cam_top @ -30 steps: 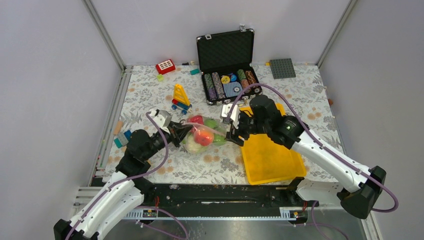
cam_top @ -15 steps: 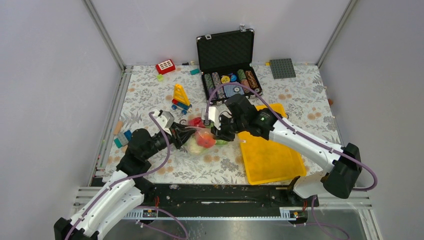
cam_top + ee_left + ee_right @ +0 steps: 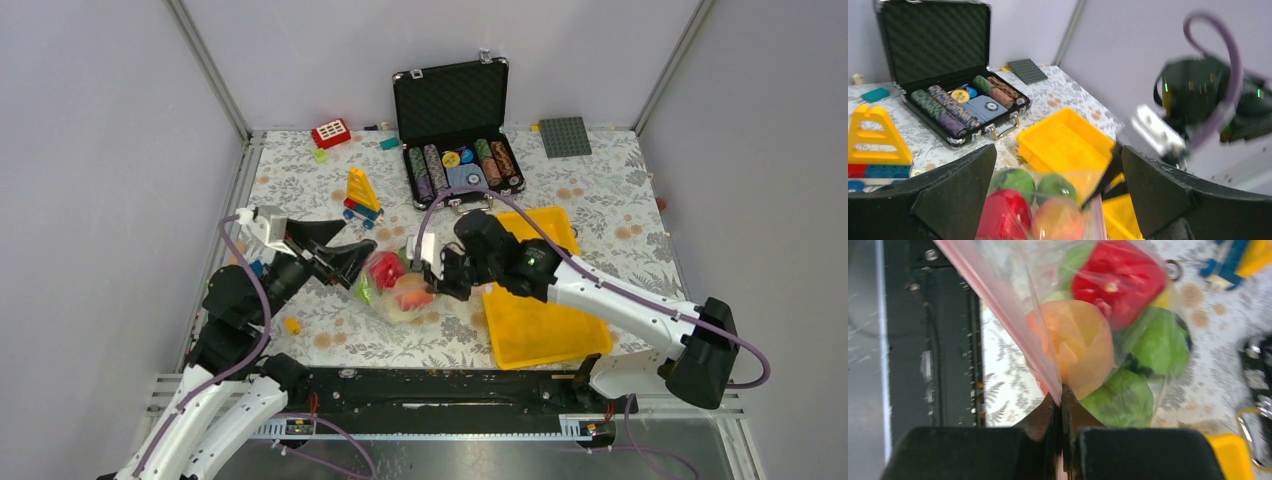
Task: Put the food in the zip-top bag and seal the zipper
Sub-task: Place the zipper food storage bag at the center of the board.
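Pinching the zipper [image 3: 998, 305], the right gripper [image 3: 1061, 395] has its fingertips pressed together with the pink strip caught between them. The strip runs up and away from the tips to their left.

Bag [image 3: 400, 285]: clear, crinkled, lying directly ahead of the right fingertips and hanging off the strip they clamp.

Food, all seen through the plastic:
- peach [image 3: 1075, 347] just past the tips, touching the strip
- red piece [image 3: 1118, 277] beyond the peach
- green balls [image 3: 1120, 397], one just right of the tips, another further ahead to the right

Left gripper [image 3: 345, 255]: jaws spread wide, holding nothing. It is near the bag but apart from it; the bagged food shows ahead, low between its two fingers.

Yellow tray [image 3: 540, 310]: behind the right gripper, under its arm, with no food visible in it.

Progress, as judged: loading looks done, since no toy fruit shows loose on the table. Sealing is the step in hand. Only one spot of the strip is visibly pressed. Whether the rest of the mouth is closed cannot be told; the wrist view is blurred and the overhead view too small. Left to do: press along the whole strip, then check the seal.
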{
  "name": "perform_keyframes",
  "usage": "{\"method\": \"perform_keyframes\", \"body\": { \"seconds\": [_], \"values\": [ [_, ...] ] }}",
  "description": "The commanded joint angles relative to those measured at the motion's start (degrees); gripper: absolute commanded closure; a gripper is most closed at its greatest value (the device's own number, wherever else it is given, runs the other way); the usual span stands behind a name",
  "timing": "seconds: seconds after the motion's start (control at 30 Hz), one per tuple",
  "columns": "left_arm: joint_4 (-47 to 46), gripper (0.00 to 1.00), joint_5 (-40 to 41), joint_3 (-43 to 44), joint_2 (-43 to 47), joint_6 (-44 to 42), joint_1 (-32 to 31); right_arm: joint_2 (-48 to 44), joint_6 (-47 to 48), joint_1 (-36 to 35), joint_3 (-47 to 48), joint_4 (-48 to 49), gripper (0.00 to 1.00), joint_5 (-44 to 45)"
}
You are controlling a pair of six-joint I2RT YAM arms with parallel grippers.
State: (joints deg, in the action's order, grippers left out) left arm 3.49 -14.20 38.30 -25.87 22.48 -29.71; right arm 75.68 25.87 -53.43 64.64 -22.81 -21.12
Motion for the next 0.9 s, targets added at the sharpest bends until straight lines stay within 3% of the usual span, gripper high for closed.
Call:
{"method": "perform_keyframes", "body": {
  "seconds": [0.0,0.2,0.4,0.6,0.73,0.87],
  "values": [
    [8.8,0.01,11.7,4.4,-1.0,7.0,0.1,-2.3,1.1,-6.3,-3.7,0.7,0.97,-5.9],
    [17.3,0.01,24.6,6.3,-5.7,14.3,0.1,1.1,-7.1,-13.3,-10.4,12.5,0.97,-3.6],
    [20.0,0.01,29.6,5.1,-7.1,16.8,0.1,7.7,-12.1,-17.7,-10.8,20.3,0.96,16.6],
    [20.9,0.01,34.4,3.8,-5.6,17.8,0.1,17.9,-11.6,-18.5,-6.5,19.8,0.95,35.9],
    [20.9,0.01,35.7,3.3,-5.1,17.7,0.1,18.9,-12.3,-18.6,-5.7,19.9,0.84,34.5],
    [21.6,0.01,36.8,3.5,-4.9,17.5,0.1,13.2,-14.0,-18.7,-8.4,22.4,0.75,28.3]
  ]
}}
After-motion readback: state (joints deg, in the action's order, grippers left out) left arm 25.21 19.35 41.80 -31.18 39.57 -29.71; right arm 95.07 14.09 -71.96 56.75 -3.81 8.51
